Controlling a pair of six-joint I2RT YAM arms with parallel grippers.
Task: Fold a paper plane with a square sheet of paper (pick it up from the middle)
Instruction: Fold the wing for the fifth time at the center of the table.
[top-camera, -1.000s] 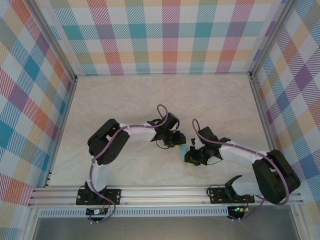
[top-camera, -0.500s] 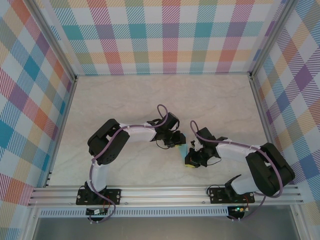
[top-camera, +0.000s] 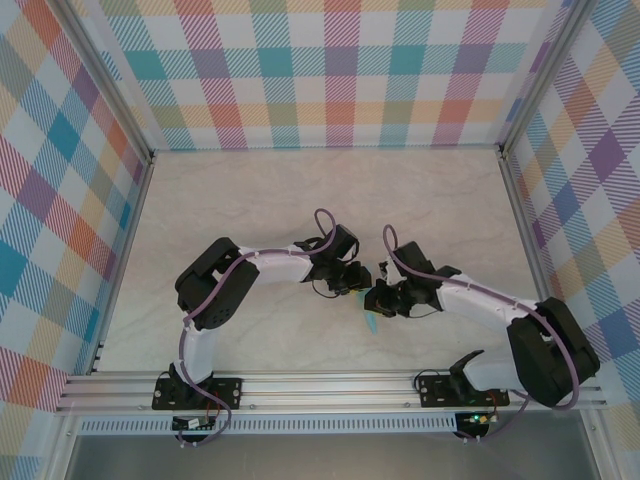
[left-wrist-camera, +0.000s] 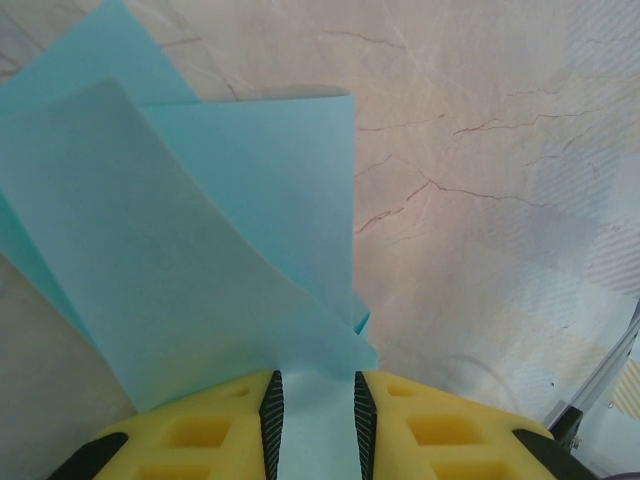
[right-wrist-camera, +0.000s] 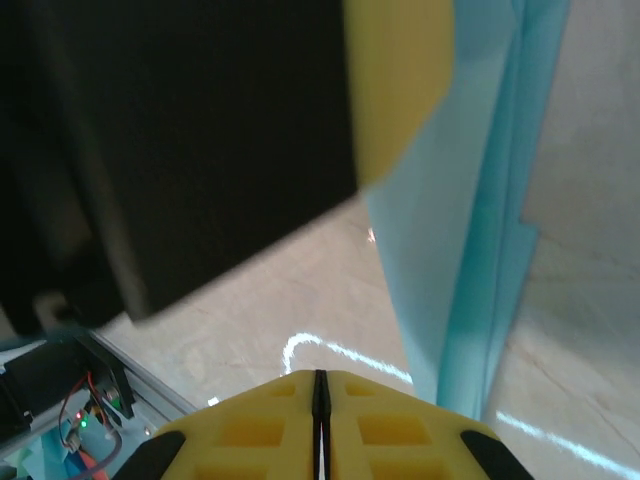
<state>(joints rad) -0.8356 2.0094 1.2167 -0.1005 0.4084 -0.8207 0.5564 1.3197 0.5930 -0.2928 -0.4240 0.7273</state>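
Note:
The paper plane (left-wrist-camera: 200, 250) is light blue folded paper. Its layered flaps spread up and left from my left gripper (left-wrist-camera: 312, 410), which is part open over its lower fold. In the top view the left gripper (top-camera: 356, 283) sits at mid-table, and a slim tip of the paper plane (top-camera: 370, 322) pokes out toward the near edge. My right gripper (top-camera: 377, 298) is close against it from the right. The right wrist view shows the right gripper (right-wrist-camera: 320, 385) shut on nothing, with the paper plane (right-wrist-camera: 470, 200) standing as a narrow strip to its right.
The marbled tabletop (top-camera: 260, 200) is walled by plaid panels on three sides. An aluminium rail (top-camera: 320, 385) runs along the near edge. In the right wrist view, the left gripper's black body (right-wrist-camera: 180, 130) and a yellow finger (right-wrist-camera: 400, 80) loom close overhead.
My right gripper has moved up and toward the far side, closing in on the left gripper. The paper's tip now shows below them. The left arm has stayed put.

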